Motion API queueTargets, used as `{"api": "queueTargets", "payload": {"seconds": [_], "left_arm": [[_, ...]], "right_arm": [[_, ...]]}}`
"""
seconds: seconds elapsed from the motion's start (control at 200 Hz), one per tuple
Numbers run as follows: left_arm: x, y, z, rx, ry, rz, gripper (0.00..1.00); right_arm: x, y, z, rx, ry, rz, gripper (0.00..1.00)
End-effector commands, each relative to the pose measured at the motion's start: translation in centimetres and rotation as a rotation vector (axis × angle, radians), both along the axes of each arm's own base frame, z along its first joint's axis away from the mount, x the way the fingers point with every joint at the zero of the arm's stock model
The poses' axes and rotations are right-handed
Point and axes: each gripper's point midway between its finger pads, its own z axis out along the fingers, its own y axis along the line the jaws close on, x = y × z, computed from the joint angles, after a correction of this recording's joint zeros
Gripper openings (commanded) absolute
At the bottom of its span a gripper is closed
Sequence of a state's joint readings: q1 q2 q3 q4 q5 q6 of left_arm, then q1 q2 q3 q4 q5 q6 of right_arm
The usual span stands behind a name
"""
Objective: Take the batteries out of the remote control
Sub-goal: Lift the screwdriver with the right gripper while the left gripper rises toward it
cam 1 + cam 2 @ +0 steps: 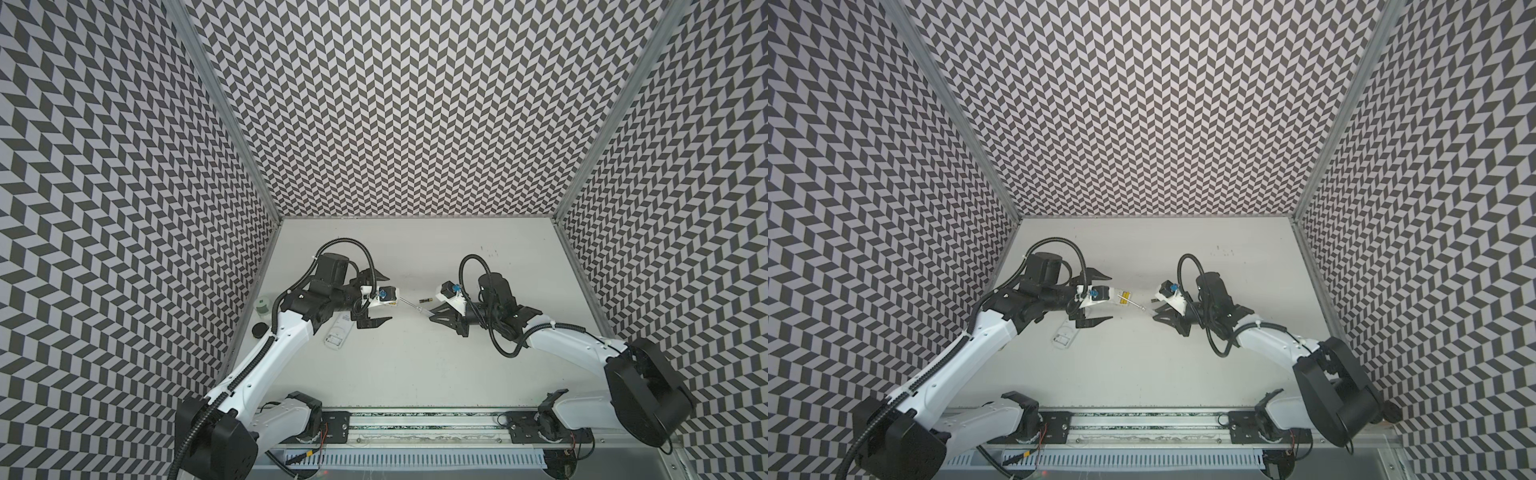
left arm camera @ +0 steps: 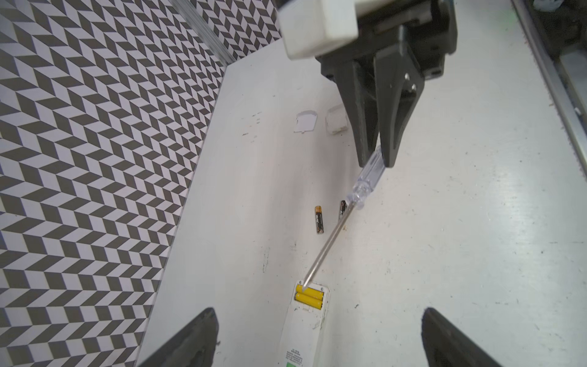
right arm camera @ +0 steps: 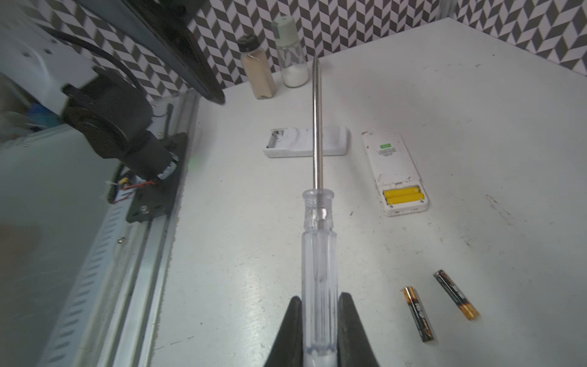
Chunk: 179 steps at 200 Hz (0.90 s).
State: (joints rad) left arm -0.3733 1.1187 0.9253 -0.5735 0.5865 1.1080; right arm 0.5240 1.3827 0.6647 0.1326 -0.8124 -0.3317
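Batteries come in two pairs here. The yellow cells point(image 3: 403, 196) sit side by side in the uncovered bay of the white remote point(image 3: 394, 162), which lies face down left of the middle of the tabletop point(image 3: 492, 120). The black cells point(image 3: 417, 314) lie loose on the surface near that remote's bay end. A second remote point(image 3: 295, 143) lies close by with its bay empty, and two detached covers point(image 2: 306, 120) rest farther off.

So the job looks about half done, with the yellow pair left to lever out.

The right fingers point(image 3: 290, 330) are clamped on the clear handle of the screwdriver point(image 3: 317, 127). Its shaft is raised and aimed toward the remotes, and I cannot tell whether the tip touches anything. The left fingers point(image 2: 190, 340) are spread wide, empty, above the loaded remote.

Walls and the two bottles point(image 3: 290, 54) stand well away from the screwdriver. The tight spot is between the two arms, where the loose black cells could be knocked.
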Motion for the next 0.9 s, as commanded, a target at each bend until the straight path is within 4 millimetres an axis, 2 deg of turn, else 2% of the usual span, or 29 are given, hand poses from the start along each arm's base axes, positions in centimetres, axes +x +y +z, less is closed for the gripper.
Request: {"api": "queueTargets", "payload": {"seconds": [0.0,0.095,0.22,0.456,0.541,0.641,0.891], "left_arm": [[0.2,0.4,-0.1,0.035,-0.056,0.001,0.99],[-0.4,-0.3,-0.3,0.003,-0.015,-0.009,0.97],[-0.2,-1.5,1.0,-0.089,0.057,-0.009,0.92],[-0.3,-3.1,2.7,-0.197,0.177,-0.043,0.8],[-0.4,-3.4,2.2,-0.213,0.213,-0.047,0.73],[-0.6,-3.9,2.1,-0.248,0.266,-0.055,0.58],[-0.3,-4.3,1.5,-0.272,0.33,-0.042,0.54]], "right_arm": [[-1.1,0.7,2.2,0.125,0.025,0.146,0.02],[-1.6,1.0,2.8,0.159,0.029,0.196,0.02],[-1.8,1.3,3.1,0.19,0.043,0.235,0.02],[-0.4,1.4,2.3,0.126,-0.026,0.179,0.0],[-0.1,1.1,2.3,0.117,-0.068,0.141,0.0],[0.2,0.9,2.0,0.092,-0.127,0.096,0.0],[0.5,0.4,2.8,0.079,-0.276,0.027,0.0]]}}
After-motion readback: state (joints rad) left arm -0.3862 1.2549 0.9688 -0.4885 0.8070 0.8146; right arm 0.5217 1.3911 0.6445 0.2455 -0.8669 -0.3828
